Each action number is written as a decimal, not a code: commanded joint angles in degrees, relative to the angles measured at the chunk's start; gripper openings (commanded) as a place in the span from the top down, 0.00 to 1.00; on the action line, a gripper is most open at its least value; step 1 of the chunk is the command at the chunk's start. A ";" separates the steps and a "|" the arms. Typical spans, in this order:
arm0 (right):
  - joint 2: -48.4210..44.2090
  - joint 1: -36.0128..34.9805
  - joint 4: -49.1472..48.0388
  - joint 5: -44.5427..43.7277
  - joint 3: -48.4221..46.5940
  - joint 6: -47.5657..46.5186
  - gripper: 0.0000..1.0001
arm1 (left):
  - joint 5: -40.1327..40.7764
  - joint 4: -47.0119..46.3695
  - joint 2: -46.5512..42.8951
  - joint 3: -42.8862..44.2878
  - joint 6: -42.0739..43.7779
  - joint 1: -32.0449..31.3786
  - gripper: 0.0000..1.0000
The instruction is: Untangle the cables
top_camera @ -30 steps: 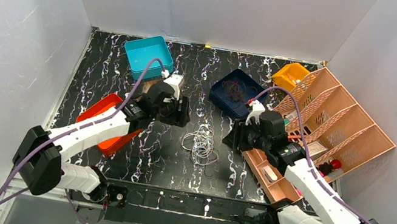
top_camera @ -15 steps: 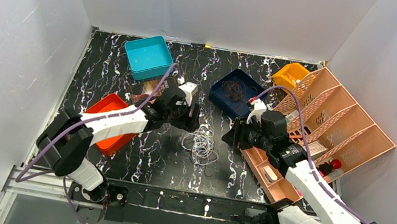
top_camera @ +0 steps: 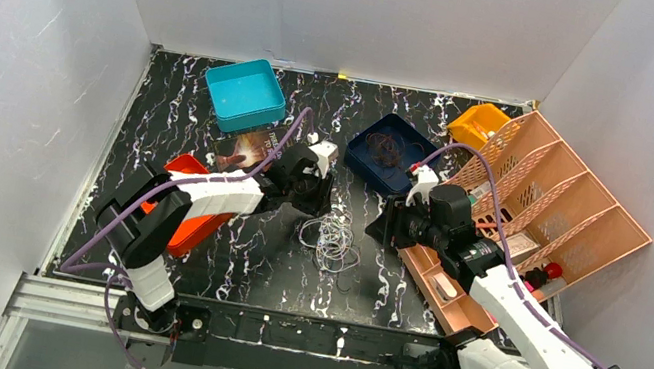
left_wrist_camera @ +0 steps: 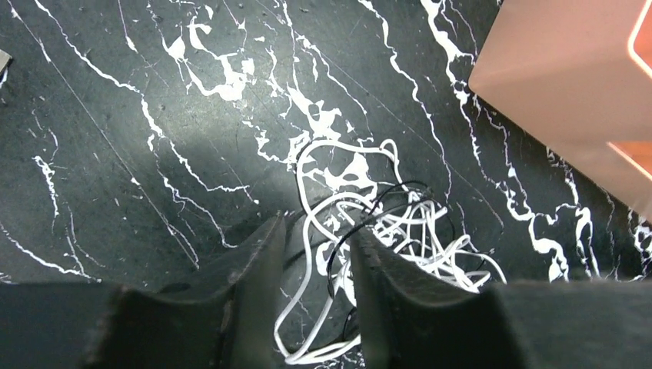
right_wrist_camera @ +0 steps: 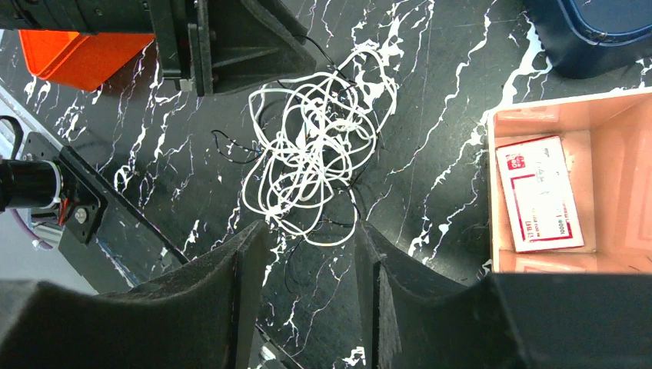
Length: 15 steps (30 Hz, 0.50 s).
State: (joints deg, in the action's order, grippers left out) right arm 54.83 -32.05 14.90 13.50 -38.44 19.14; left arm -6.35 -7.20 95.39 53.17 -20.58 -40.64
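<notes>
Top external: left pincer [top_camera: 321,207] has reached the cables [top_camera: 331,241].

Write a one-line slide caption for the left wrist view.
Left gripper, jaws apart, straddling strands of the tangled cables on the black marbled table, peach container at upper right.

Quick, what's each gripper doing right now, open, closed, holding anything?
Left gripper: open, jaws straddling strands of the cables, not clamped.
Right gripper: open, holding nothing.
</notes>
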 commanded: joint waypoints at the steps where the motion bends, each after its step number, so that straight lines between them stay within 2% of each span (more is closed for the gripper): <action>1: -0.95 -0.28 -2.06 0.14 -0.26 -0.53 0.46 | 0.14 -1.93 0.80 3.13 0.62 -0.23 0.71; 9: -1.80 -0.28 -3.74 -0.74 0.73 -0.27 0.46 | 2.32 1.50 -2.63 4.49 2.06 -0.21 1.00; 15: -1.67 -0.21 -9.12 -1.87 0.63 -0.54 0.39 | 3.59 5.39 -9.99 4.16 2.23 -0.23 1.00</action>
State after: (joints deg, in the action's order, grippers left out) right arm 53.95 -32.05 12.67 12.93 -37.23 19.14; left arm -4.29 -4.56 93.17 55.79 -19.16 -40.64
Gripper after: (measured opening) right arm 0.589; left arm 0.010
